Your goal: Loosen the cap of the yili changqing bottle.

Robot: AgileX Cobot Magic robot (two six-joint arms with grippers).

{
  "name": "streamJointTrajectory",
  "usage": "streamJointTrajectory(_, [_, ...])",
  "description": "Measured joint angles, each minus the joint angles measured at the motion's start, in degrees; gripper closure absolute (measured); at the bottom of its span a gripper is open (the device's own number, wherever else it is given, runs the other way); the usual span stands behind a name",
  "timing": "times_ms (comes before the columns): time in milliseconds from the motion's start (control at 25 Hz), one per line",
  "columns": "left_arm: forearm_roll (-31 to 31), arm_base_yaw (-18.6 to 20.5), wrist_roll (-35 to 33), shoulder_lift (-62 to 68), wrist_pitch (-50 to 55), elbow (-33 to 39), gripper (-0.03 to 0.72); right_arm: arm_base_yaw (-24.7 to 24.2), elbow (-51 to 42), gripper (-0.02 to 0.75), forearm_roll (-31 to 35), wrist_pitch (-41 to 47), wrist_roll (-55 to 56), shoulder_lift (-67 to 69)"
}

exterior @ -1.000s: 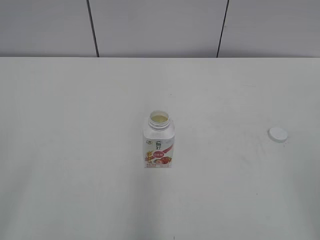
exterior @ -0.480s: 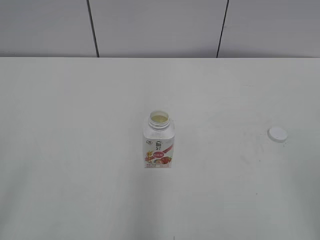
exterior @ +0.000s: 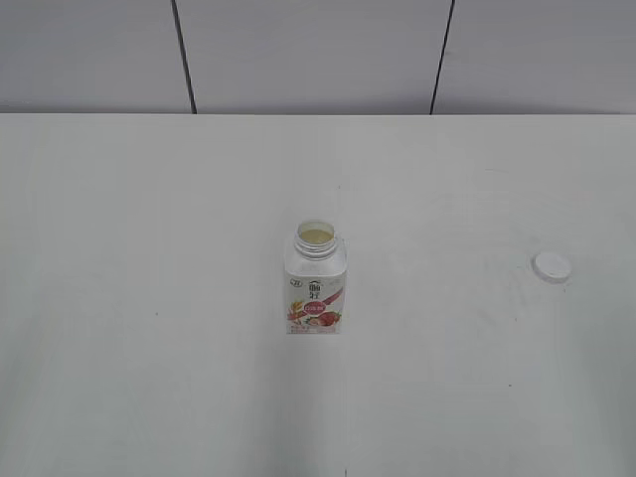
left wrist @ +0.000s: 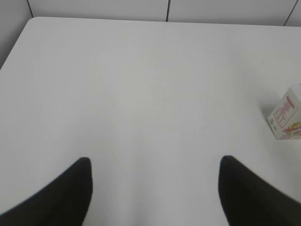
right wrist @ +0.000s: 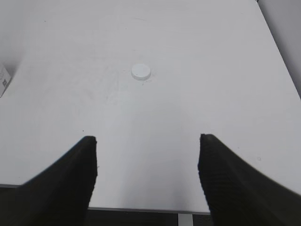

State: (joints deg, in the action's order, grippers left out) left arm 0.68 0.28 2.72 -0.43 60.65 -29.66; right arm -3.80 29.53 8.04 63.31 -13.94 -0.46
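Observation:
The yili changqing bottle [exterior: 316, 280] stands upright in the middle of the white table [exterior: 149, 298], its threaded neck open with no cap on it. Its lower body also shows at the right edge of the left wrist view [left wrist: 287, 115], and a sliver at the left edge of the right wrist view [right wrist: 3, 80]. The white cap [exterior: 552, 266] lies flat on the table far to the right, also seen in the right wrist view [right wrist: 141, 71]. My left gripper [left wrist: 155, 162] is open and empty. My right gripper [right wrist: 147, 141] is open and empty, near the table's front edge. Neither arm shows in the exterior view.
A grey panelled wall [exterior: 318, 55] runs behind the table's far edge. The table's near edge [right wrist: 141, 209] shows below my right gripper.

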Motion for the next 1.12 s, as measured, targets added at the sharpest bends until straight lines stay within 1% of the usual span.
streamJointTrajectory(1120, [-0.2, 0.1, 0.0, 0.0, 0.0, 0.0, 0.179, 0.0, 0.0, 0.204, 0.1, 0.0, 0.0, 0.0])
